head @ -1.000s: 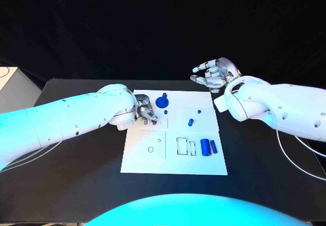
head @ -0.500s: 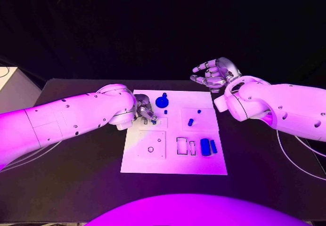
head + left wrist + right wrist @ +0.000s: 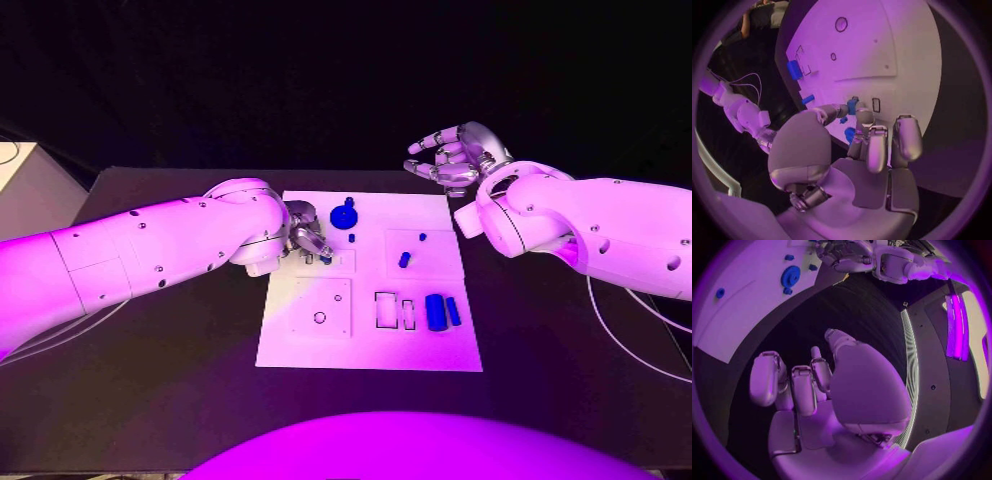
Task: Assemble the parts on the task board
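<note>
Meanwhile the left hand [image 3: 856, 131] is pinching a small blue peg [image 3: 852, 105] over the flat white task board [image 3: 433, 355]; the right hand [image 3: 454, 155] is hovering, fingers curled, holding nothing.

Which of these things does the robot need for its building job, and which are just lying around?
For the job:
task board
round blue part
two blue cylinders
small blue part, pinched by the left hand
right hand, holding nothing

Attached to the robot's arm, not just lying about:
white cable on the black table
</note>
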